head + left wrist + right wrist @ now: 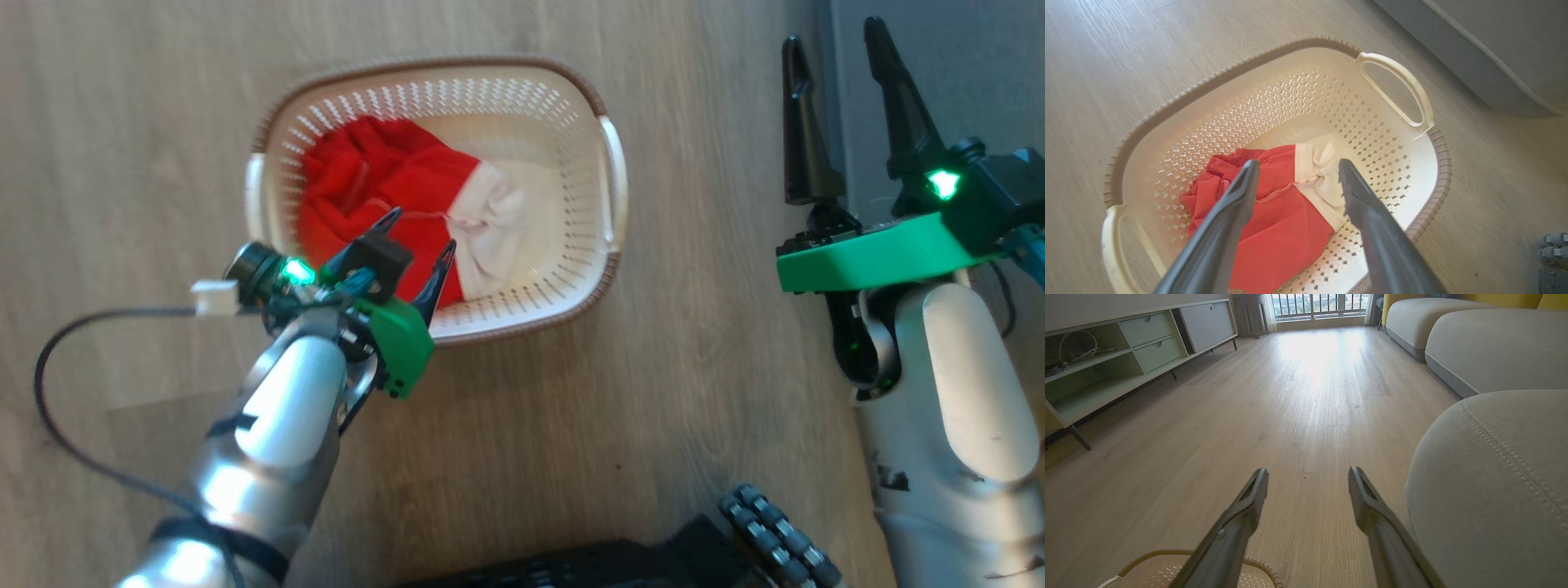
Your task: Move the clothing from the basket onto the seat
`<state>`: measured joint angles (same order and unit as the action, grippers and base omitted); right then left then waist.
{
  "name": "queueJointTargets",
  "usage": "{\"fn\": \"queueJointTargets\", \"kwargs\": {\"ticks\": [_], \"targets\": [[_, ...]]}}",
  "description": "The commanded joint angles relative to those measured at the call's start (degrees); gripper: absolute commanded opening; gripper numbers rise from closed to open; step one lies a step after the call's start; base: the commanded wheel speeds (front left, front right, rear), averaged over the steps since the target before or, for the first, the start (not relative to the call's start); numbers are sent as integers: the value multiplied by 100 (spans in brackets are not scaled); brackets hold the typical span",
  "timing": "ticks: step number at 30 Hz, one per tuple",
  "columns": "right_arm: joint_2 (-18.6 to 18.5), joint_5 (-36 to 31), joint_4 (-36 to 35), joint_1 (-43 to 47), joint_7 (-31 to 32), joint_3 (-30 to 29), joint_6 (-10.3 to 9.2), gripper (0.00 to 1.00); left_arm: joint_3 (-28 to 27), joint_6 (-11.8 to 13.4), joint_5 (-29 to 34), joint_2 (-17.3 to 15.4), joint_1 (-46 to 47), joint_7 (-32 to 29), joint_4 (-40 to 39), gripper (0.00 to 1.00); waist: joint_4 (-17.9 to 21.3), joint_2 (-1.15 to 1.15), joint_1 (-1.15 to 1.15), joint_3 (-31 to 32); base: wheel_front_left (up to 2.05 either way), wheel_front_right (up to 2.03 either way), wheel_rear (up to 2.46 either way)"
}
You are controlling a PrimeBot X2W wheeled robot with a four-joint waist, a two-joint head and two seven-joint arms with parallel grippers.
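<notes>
One pale plank floor (pixel 1306 396) stretches between a low cabinet (pixel 1126 355) and the seat (pixel 1494 486).

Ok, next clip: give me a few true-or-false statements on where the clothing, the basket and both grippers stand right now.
1. The clothing lies inside the basket. True.
2. The left gripper is shut on the clothing. False: its fingers are spread open over the clothing, gripping nothing.
3. The right gripper is open and holds nothing. True.
4. The basket stands on the seat. False: it stands on the wooden floor, beside the seat.
</notes>
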<state>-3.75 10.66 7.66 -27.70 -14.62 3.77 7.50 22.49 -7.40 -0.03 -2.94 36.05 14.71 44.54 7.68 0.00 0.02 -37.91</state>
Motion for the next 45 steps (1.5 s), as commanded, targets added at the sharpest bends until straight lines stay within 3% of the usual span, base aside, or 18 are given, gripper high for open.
{"fn": "queueJointTargets", "kwargs": {"ticks": [1, 7, 15, 25, 33, 34, 35, 36, 45], "targets": [[83, 92, -173, 24, -38, 151, -1, 100, 57, -5, 129, -113, 167, 29, 128, 100, 358, 0, -2, -392, 0, 0, 0], [86, 428, -131, -13, -38, 319, -1, 100, 702, -7, 590, -227, 1198, -348, 1200, 100, 699, 0, -2, -743, 0, 0, 0], [87, 790, -94, -57, -38, 518, -1, 100, 1296, 202, 1298, -543, 2138, -1611, 2427, 100, 1054, 0, -2, -1109, 0, 0, 0], [87, 1100, -149, -135, -38, 726, -1, 100, 1804, 433, 1752, -930, 2405, -2102, 2752, 100, 1294, 0, -2, -1356, 0, 0, 0], [87, 1158, -132, -169, -38, 756, -1, 100, 2107, 351, 1947, -1216, 2395, -2452, 2857, 100, 1333, 0, -2, -1416, 0, 0, 0], [87, 1147, -125, -170, -38, 743, -1, 100, 2129, 340, 1947, -1209, 2395, -2466, 2861, 82, 1321, 0, -2, -1412, 0, 0, 0], [87, 1133, -117, -176, -38, 729, -1, 100, 2148, 330, 1941, -1189, 2394, -2465, 2865, 29, 1306, 0, -2, -1403, 0, 0, 0], [87, 1120, -108, -182, -38, 715, -1, 100, 2170, 320, 1936, -1162, 2389, -2460, 2867, 0, 1287, 0, -2, -1385, 0, 0, 0], [87, 886, -8, -187, -38, 551, -1, 100, 2022, 295, 1504, -775, 2183, -1712, 2796, 0, 966, 0, -2, -933, 0, 0, 0]]}}
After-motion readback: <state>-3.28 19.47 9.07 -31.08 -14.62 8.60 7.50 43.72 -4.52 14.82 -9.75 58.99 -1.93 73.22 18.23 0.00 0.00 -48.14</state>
